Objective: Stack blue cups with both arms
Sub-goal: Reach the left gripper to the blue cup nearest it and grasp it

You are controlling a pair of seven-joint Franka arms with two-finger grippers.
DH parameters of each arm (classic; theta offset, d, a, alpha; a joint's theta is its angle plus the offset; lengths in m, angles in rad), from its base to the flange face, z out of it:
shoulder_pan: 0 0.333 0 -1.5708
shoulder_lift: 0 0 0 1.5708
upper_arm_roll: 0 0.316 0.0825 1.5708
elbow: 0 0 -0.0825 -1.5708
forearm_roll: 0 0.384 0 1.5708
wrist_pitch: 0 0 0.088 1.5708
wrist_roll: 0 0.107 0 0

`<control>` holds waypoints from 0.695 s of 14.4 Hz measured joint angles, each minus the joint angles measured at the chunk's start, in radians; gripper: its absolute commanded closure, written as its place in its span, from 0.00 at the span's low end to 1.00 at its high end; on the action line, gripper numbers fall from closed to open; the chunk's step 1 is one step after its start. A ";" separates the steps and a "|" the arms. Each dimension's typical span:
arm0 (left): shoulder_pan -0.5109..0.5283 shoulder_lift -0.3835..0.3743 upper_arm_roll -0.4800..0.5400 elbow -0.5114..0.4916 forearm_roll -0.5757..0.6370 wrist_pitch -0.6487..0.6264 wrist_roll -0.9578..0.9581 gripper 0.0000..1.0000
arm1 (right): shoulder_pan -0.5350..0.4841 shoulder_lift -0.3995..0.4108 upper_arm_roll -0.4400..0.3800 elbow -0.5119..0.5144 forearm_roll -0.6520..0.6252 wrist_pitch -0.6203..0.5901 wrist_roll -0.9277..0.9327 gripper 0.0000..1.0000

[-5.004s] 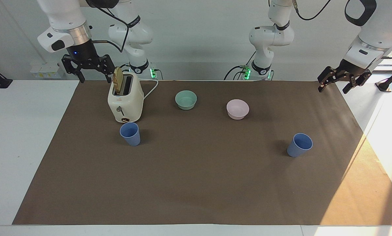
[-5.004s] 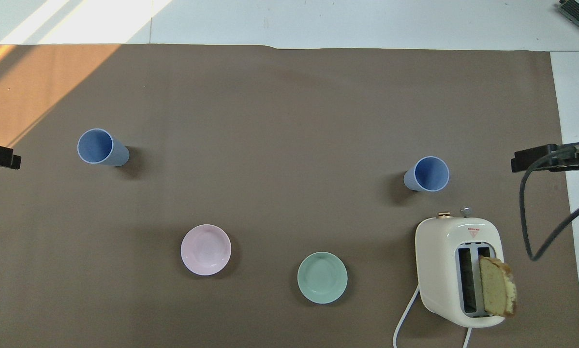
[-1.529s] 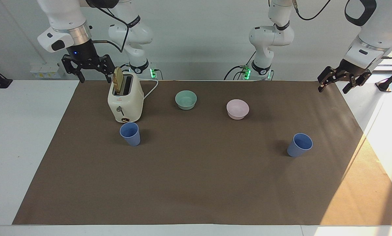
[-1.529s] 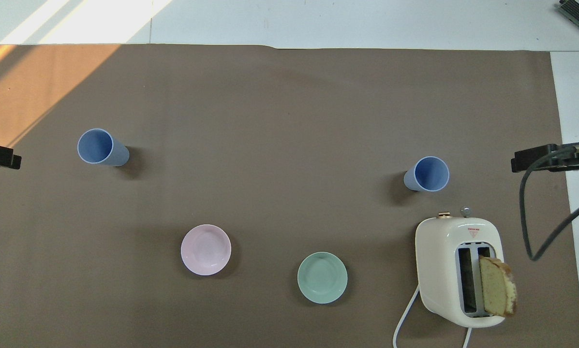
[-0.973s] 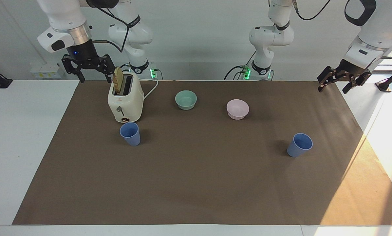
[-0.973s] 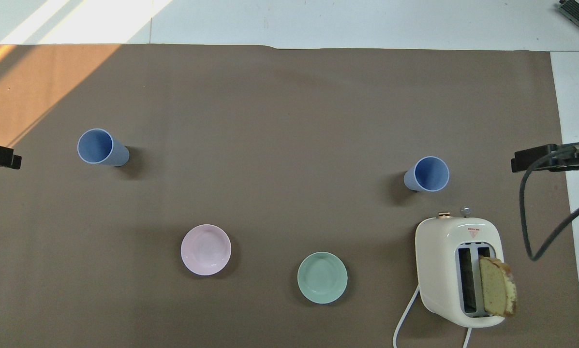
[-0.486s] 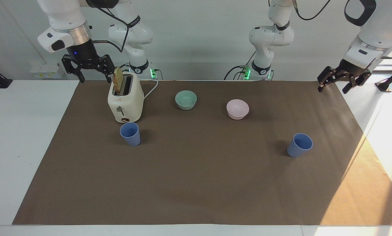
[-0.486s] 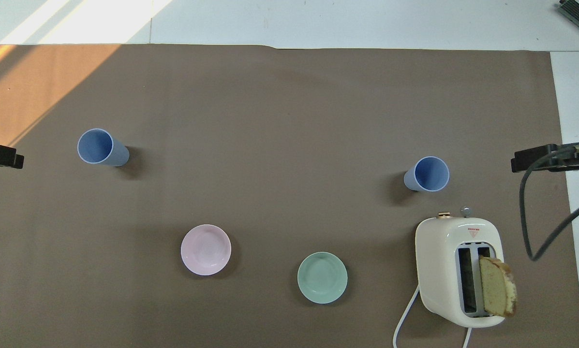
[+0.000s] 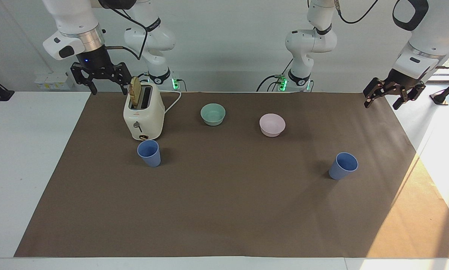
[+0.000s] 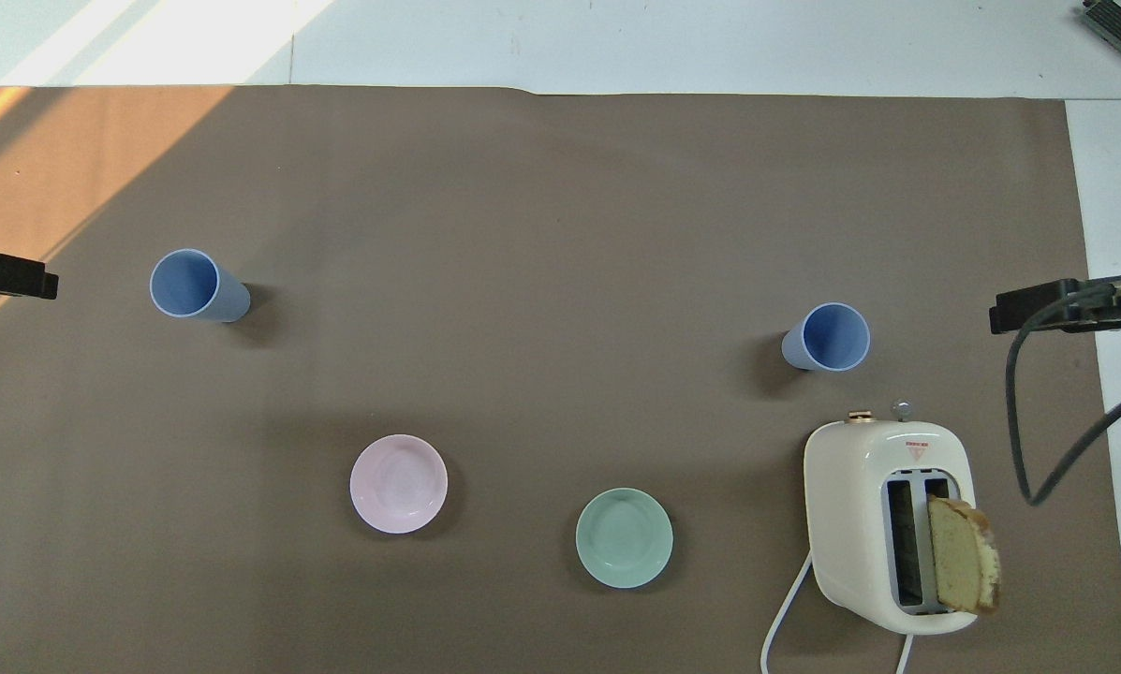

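From facing view only: both grippers' fingers apart, empty, left gripper (image 9: 383,99), right gripper (image 9: 101,80).

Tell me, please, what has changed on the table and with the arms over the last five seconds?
Only the left end effector moved: open and empty, it crept forward over the mat's edge at the left arm's end. Nothing was grasped or released. The right end effector waits open by the toaster; both blue cups and both bowls stayed put.
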 measured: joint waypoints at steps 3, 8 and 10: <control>0.001 0.030 0.003 -0.054 0.000 0.092 0.037 0.00 | 0.000 0.000 0.000 0.000 0.000 0.000 0.000 0.00; 0.001 0.068 0.004 -0.144 0.000 0.231 0.054 0.00 | 0.000 0.000 0.000 0.000 0.000 0.000 0.000 0.00; 0.001 0.098 0.004 -0.150 0.000 0.263 0.057 0.00 | 0.000 0.000 0.000 0.000 0.000 0.000 0.000 0.00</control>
